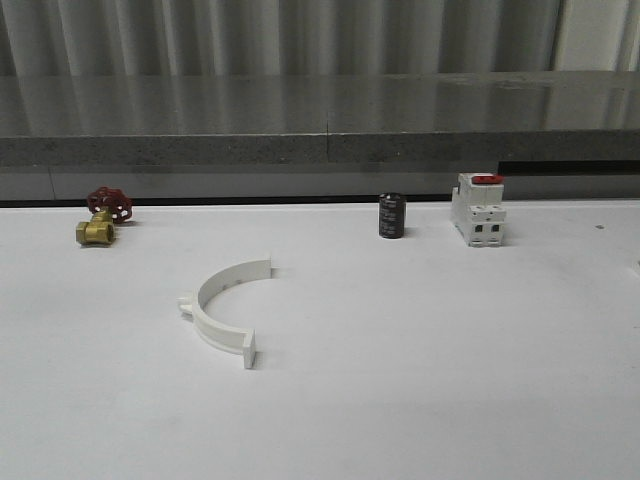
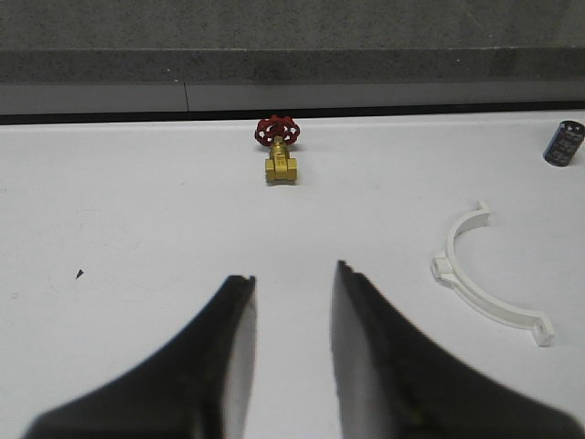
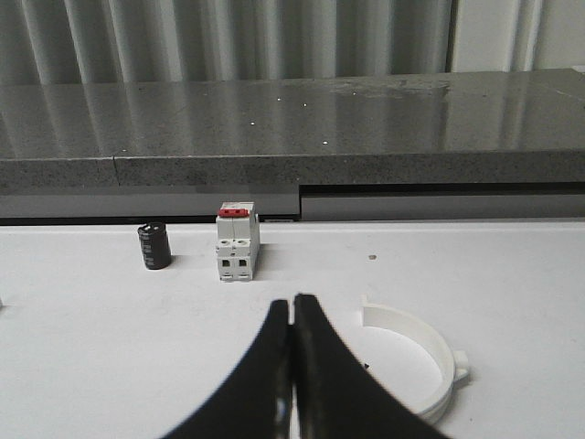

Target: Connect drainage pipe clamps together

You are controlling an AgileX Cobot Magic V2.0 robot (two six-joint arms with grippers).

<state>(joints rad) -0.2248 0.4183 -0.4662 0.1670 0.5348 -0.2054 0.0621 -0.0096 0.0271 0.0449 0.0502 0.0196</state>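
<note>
The clamp lies on the table (image 1: 420, 340), just past the right gripper (image 3: 292, 311). The left gripper (image 2: 292, 279) is open and holds nothing; the right one is shut and holds nothing. Open the right one first, then grab the clamp by the middle.

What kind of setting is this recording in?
Probably a lab test bench: a plain white table holds unrelated hardware samples, a brass valve with a red handwheel, a white switch block with a red top, a white plastic half-ring clamp.

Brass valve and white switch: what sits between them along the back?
In the front view, a black cylinder stands between the brass valve and white switch.
</note>
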